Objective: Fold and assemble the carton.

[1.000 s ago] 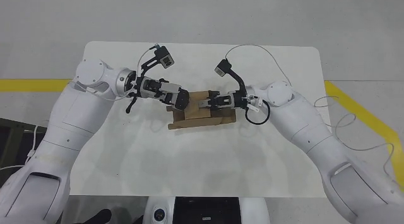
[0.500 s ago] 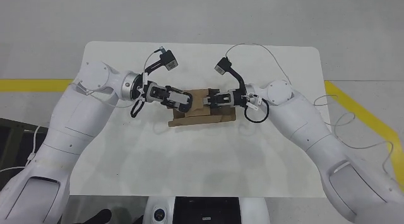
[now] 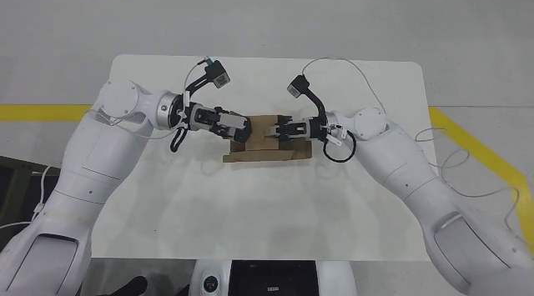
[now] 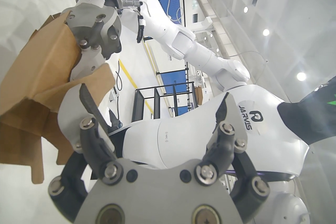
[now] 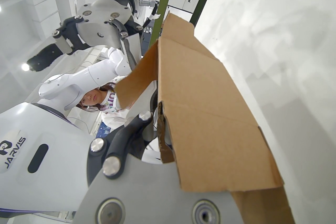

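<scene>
The carton [image 3: 267, 151] is held half-opened above the table [image 3: 167, 213], directly between the two pincers. The step in hand looks to be turning in an end flap while the body is held square. The right pincer [image 3: 270, 129] is, as far as I can judge, clamped on the carton's upper wall. The board runs in between its jaws, one finger lies on the inner face, and the other is hidden behind the cardboard. The left pincer [image 4: 155, 93] has its jaws wide apart and grips nothing. A loose flap [image 4: 101, 79] lies just beside one of its fingers [image 4: 88, 101], possibly touching it, while the opposite finger is well clear of any board. To do this well, the right pincer should probably act as the anchor, firm enough to stop the light carton skidding on the smooth table but not so hard that it creases the wall. The left pincer would do best to press with the flat of its near finger close to the flap's crease rather than at the free edge, so that the fold follows the score line. It should push straight toward the right pincer, so that the carton is braced rather than swung round. Going slowly should keep the neighbouring flaps from catching under the one being folded.
</scene>
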`<control>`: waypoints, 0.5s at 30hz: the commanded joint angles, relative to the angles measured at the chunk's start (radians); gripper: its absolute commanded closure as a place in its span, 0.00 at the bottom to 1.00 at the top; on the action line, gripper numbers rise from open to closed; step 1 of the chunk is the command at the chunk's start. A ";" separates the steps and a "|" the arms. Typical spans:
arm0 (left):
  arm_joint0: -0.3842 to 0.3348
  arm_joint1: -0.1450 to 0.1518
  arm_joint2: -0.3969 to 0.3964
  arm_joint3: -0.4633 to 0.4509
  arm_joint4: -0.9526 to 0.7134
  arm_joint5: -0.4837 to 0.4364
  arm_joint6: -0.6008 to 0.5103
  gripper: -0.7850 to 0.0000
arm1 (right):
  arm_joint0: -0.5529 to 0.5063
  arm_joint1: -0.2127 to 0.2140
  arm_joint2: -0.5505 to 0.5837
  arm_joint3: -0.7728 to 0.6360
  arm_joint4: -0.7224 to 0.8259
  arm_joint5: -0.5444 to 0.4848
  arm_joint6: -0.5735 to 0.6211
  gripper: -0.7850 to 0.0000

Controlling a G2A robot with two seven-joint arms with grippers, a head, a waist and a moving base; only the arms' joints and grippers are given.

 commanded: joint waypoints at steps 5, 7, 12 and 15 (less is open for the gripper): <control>-0.006 0.003 -0.020 0.051 0.019 -0.008 0.014 0.00 | -0.013 0.024 0.027 -0.040 -0.006 0.018 0.018 1.00; -0.009 0.003 -0.021 0.066 0.027 -0.010 0.018 0.00 | -0.025 0.031 0.031 -0.070 -0.005 0.026 0.027 1.00; -0.012 0.003 -0.022 0.092 0.059 -0.024 0.036 0.00 | -0.045 0.045 0.033 -0.137 -0.005 0.052 0.052 1.00; -0.014 0.002 -0.024 0.099 0.058 -0.025 0.039 0.00 | -0.052 0.050 0.032 -0.165 0.000 0.062 0.062 1.00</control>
